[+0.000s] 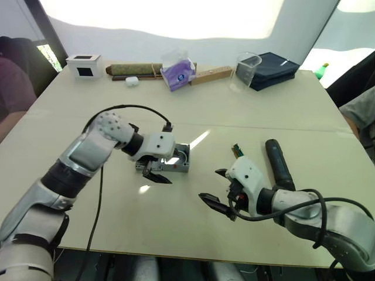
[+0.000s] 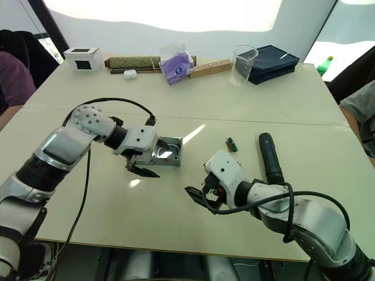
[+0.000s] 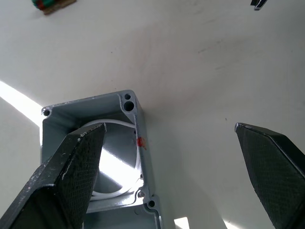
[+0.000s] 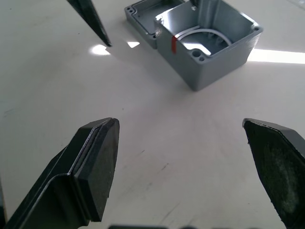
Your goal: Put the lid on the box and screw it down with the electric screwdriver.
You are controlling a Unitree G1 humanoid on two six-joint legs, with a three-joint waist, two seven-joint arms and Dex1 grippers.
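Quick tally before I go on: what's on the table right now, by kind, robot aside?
Grey enclosure parts: 2, the box and the lid
Tools: 1, the electric screwdriver
Small circuit board: 1
White cube: 1
Rolled mat: 1
White earbud case: 1
Tissue pack: 1
Wooden block: 1
Clear beaker: 1
Dark blue case: 1
Total: 11

Head stereo pair looking down over the table [image 1: 176, 234], both wrist cameras close, sharing the box [image 4: 209, 52]
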